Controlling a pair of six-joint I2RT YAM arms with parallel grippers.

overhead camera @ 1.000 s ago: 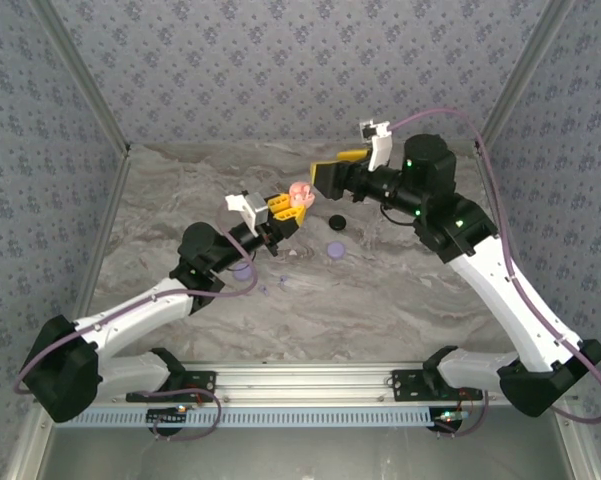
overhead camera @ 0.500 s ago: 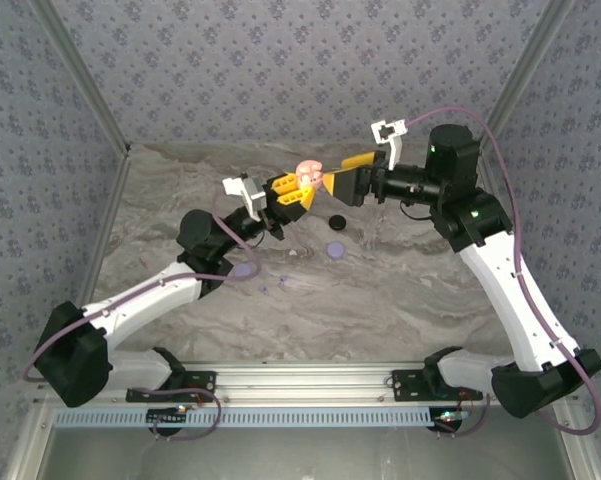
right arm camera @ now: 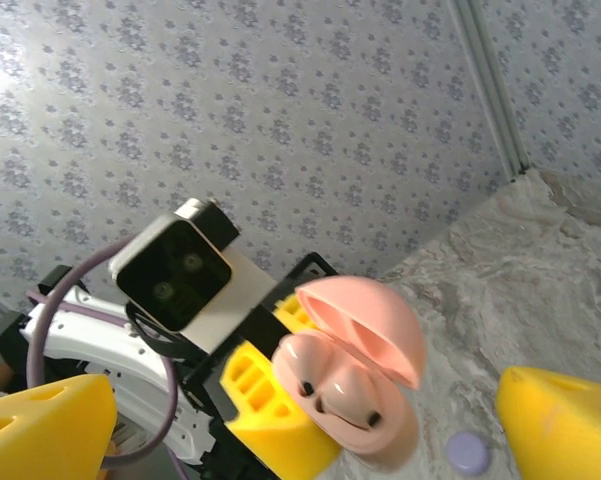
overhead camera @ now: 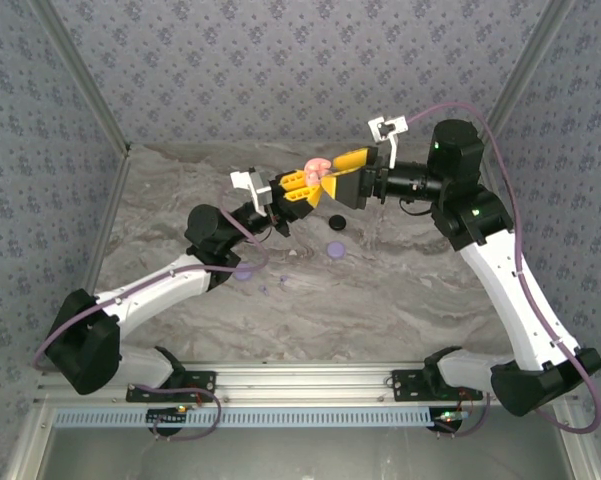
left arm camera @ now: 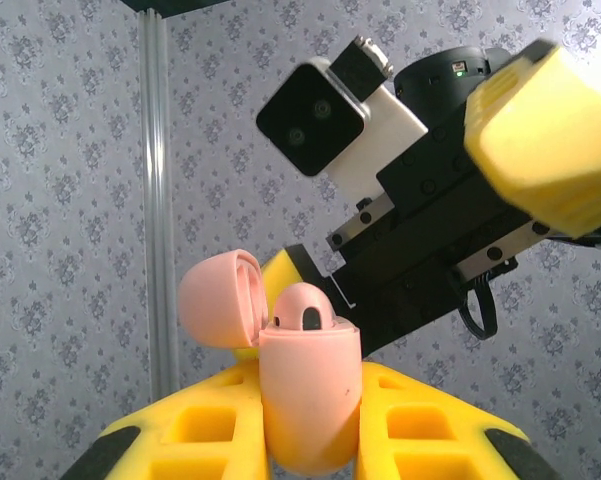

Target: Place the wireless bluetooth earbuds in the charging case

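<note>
Above marble tabletop (overhead camera: pixel 400 280), far centre: left gripper (overhead camera: pixel 294 191) clenched on open pink charging case (left arm camera: pixel 308 400); right gripper (overhead camera: pixel 341 177) spread wide just beside. A bump could jolt case loose.

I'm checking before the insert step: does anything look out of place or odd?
Nothing looks damaged. The pink case, lid open, is held in the left hand, above the table. A black disc and a lilac disc lie loose on it.

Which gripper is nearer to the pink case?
Left. The left gripper is shut on the case; the right gripper is open, facing it, not touching.
</note>
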